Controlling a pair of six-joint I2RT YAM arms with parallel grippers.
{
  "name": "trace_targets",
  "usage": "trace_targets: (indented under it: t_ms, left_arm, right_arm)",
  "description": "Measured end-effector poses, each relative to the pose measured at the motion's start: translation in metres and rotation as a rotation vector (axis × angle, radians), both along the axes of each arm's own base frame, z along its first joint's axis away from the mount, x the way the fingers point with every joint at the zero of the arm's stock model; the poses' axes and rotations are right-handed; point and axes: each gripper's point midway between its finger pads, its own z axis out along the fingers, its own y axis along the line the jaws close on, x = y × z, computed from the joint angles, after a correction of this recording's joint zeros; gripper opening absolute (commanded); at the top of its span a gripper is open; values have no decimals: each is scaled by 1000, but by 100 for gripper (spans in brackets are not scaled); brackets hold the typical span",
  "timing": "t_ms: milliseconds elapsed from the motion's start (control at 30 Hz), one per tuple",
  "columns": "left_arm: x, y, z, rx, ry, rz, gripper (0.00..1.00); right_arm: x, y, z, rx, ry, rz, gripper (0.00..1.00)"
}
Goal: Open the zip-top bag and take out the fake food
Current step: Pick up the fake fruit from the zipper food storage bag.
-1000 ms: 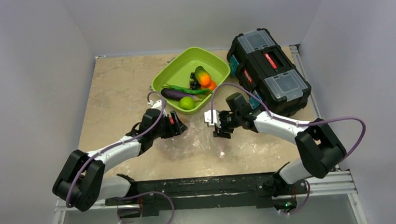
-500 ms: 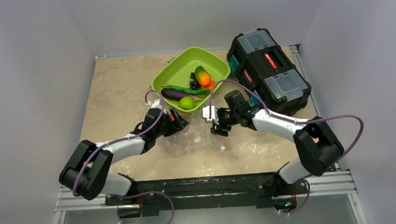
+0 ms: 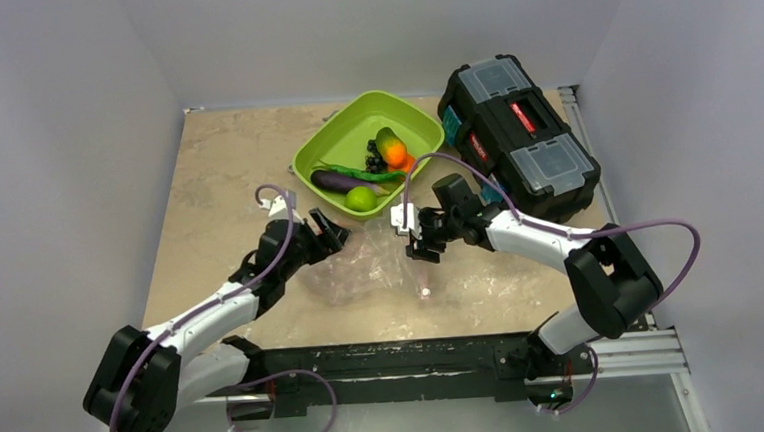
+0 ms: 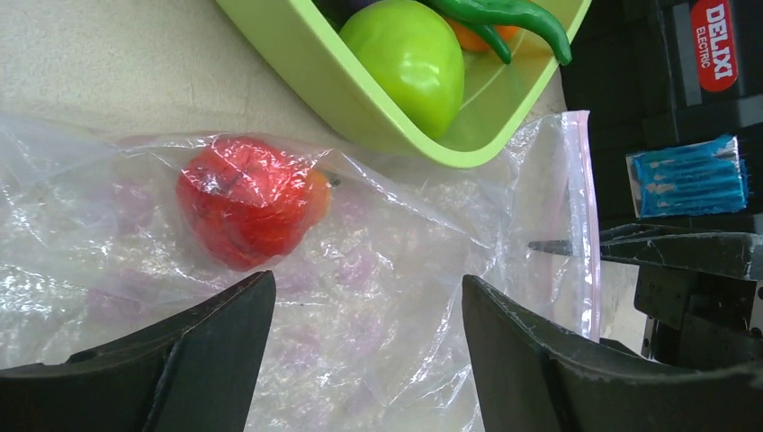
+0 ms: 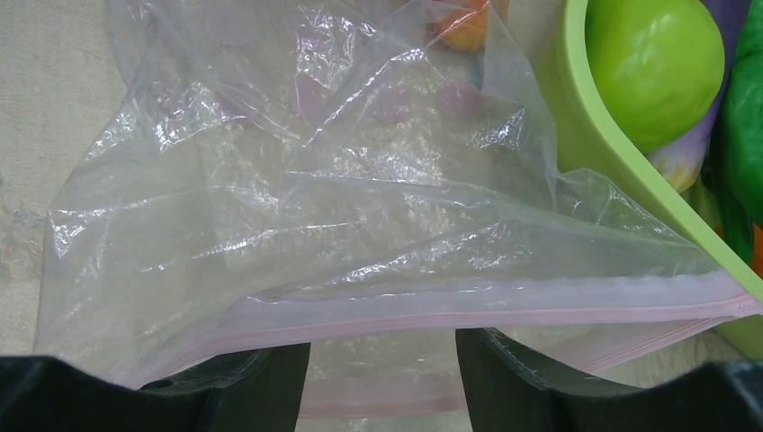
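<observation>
The left gripper (image 4: 367, 286) had its jaws wide apart and held nothing. The zip-top bag (image 4: 423, 270) lay on the table (image 4: 108, 63), under these jaws and ahead of them. Inside the bag, a little ahead of the left finger of this gripper, was a red piece of fake food. Further ahead stood the green tray (image 4: 306, 72), its near wall just at the edge of the bag. In the tray were a lime (image 4: 409, 58) and a green pod (image 4: 513, 13). The top view also showed an eggplant (image 3: 336, 182), grapes (image 3: 375, 160) and an orange (image 3: 395, 155) in it.

The right gripper (image 5: 382, 346) also had its jaws apart. The pink zip strip (image 5: 504, 315) ran across just ahead of both fingertips. A second pink line lay lower, in the gap between the two fingers, so the mouth looked parted. I could not tell whether one finger was inside the mouth.

Far to the right of the left jaws was a black toolbox (image 3: 518, 137). Its red label (image 4: 715, 40) carried white letters: "DELIXI ELECTRIC".
</observation>
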Motion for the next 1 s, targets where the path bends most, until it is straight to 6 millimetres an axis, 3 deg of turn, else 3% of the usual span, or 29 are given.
trace_targets:
  t_ms: [200, 467, 667, 867, 1000]
  left_arm:
    - [-2, 8, -7, 56, 17, 12, 87]
    - [5, 21, -4, 119, 34, 58, 89]
    - [22, 35, -2, 138, 69, 121, 80]
    - [25, 34, -32, 186, 171, 111, 67]
    - [22, 32, -49, 198, 219, 93, 65]
  right_arm:
    - [1, -1, 0, -5, -4, -5, 58]
    - [3, -2, -1, -13, -11, -14, 58]
    - [3, -2, -1, -12, -12, -14, 58]
    - [3, -2, -1, -13, -12, -14, 58]
    - [3, -2, -1, -16, -15, -13, 58]
